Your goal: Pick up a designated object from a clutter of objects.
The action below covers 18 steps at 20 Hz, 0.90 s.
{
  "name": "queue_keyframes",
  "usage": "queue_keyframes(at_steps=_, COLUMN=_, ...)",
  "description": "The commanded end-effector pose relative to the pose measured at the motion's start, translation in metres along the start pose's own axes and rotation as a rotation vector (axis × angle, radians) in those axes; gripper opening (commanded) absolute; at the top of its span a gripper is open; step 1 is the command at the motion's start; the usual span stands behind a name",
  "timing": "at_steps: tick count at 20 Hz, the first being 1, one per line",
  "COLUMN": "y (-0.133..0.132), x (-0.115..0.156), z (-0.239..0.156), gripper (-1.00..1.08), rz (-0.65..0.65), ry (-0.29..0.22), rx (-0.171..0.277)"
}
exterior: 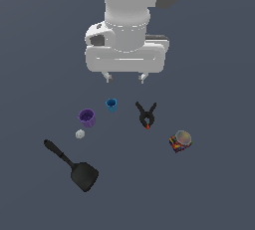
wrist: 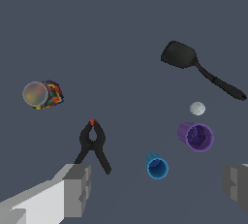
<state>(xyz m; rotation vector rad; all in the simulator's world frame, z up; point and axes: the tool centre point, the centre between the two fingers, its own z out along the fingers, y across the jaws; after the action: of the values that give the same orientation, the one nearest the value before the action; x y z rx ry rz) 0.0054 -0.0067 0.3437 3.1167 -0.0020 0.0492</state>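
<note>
- On the dark tabletop (exterior: 219, 194), at the exterior view's left, a black spatula (exterior: 72, 166) lies flat, its handle running up and left from the blade.
- Above the blade, a tiny white ball (exterior: 79, 134) sits close below a purple cup (exterior: 86, 117), which stands upright with its mouth open.
- Further right and a little higher, a smaller blue cup (exterior: 111, 105) stands alone, apart from the purple one.
- Right of the blue cup lies the black clamp (exterior: 147, 115), flat on the tabletop, its two handles splayed in a V toward the arm and its red-orange tip pointing away from it. Nothing touches it.
- At the exterior view's right, a multicoloured can (exterior: 180, 141) stands upright, well apart from the clamp.
- Above the row hangs the white tool (exterior: 125, 78), fingers spread wide and empty; in the wrist view one finger (wrist: 77, 189) shows just beside a clamp (wrist: 93, 144) handle.
</note>
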Motion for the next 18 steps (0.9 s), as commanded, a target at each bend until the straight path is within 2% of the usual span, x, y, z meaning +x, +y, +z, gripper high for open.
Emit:
queue_keyframes(at_steps=1, y=-0.002, x=0.000, z=0.005, gripper=1.00, rz=0.000, ry=-0.001, rx=0.000)
queue_keyframes(at_steps=9, y=-0.018, x=0.000, z=0.044, gripper=1.00, rz=0.005, ry=-0.005, rx=-0.001)
queue_keyframes(at_steps=18, y=-0.053, x=-0.014, z=0.124, gripper=1.00, rz=0.014, ry=-0.012, rx=0.001)
